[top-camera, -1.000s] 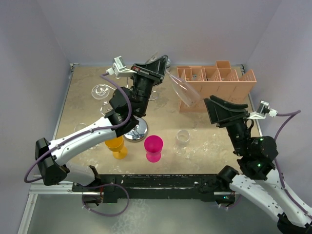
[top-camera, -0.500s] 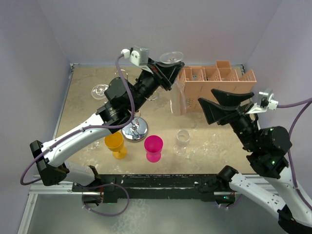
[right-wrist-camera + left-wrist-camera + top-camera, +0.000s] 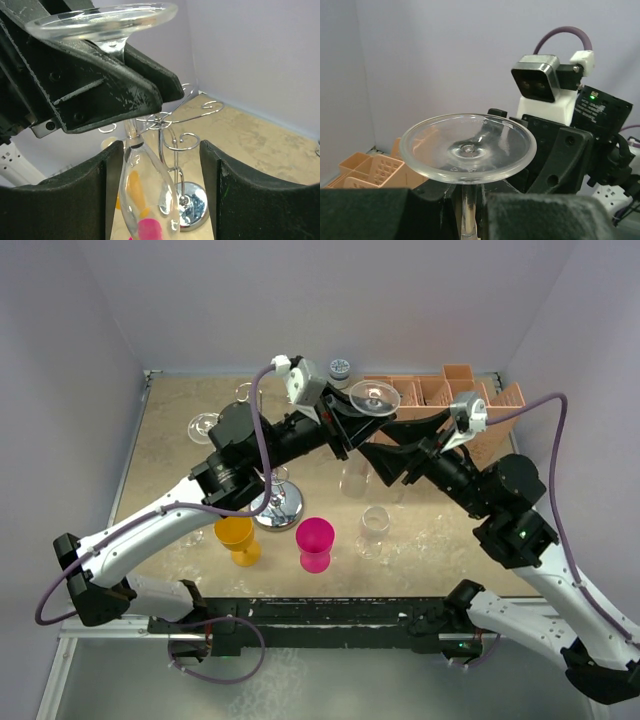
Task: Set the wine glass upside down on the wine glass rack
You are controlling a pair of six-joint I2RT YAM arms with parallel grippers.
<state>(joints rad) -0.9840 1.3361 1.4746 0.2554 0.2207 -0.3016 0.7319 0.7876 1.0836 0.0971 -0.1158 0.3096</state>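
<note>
My left gripper is shut on the stem of a clear wine glass and holds it upside down in the air, round foot on top. The left wrist view shows the foot above the pinched stem. My right gripper is open, with its fingers either side of the hanging bowl, which is close to the left finger. The silver wire rack with its mirrored base stands behind and below the glass, partly hidden by the left arm.
A yellow cup, a pink cup and a small clear glass stand near the front. Another clear wine glass lies at the back left. The orange-pink slotted box sits at the back right.
The left gripper has turned the glass from tilted to upside down, foot up. The right arm has swung left, bringing its open fingers around the bowl.
</note>
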